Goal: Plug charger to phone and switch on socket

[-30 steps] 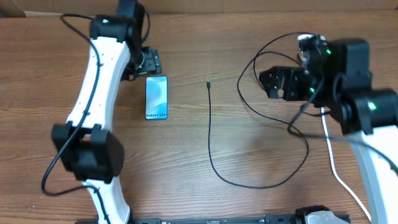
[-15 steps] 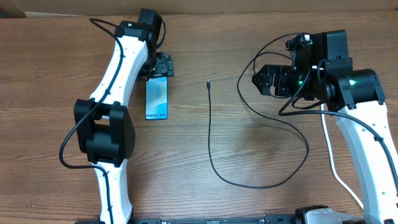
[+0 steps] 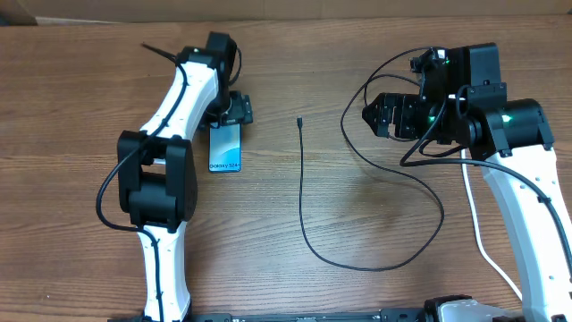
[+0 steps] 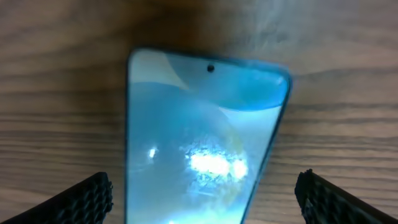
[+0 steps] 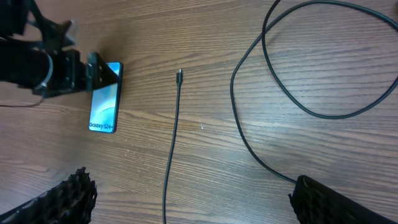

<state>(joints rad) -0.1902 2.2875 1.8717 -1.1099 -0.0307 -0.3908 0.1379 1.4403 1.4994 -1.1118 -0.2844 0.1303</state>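
The phone (image 3: 225, 148) lies flat on the wooden table with its blue-teal screen lit; it also shows in the left wrist view (image 4: 199, 143) and the right wrist view (image 5: 104, 106). My left gripper (image 3: 231, 111) is open over the phone's far end, a finger on each side, not touching. The charger's black cable (image 3: 302, 206) lies in a long curve, its connector tip (image 3: 299, 122) to the right of the phone, and shows in the right wrist view (image 5: 172, 149). My right gripper (image 3: 386, 116) is open and empty, above the table. The socket is out of view.
A thick white cord (image 3: 478, 233) runs along the right arm toward the front right. Loops of black cable (image 3: 357, 107) hang around the right gripper. A cardboard edge (image 3: 18, 12) sits at the far left corner.
My left arm has swung right and brought its open gripper down over the phone's far end. My right arm shifted left earlier and has since held still.
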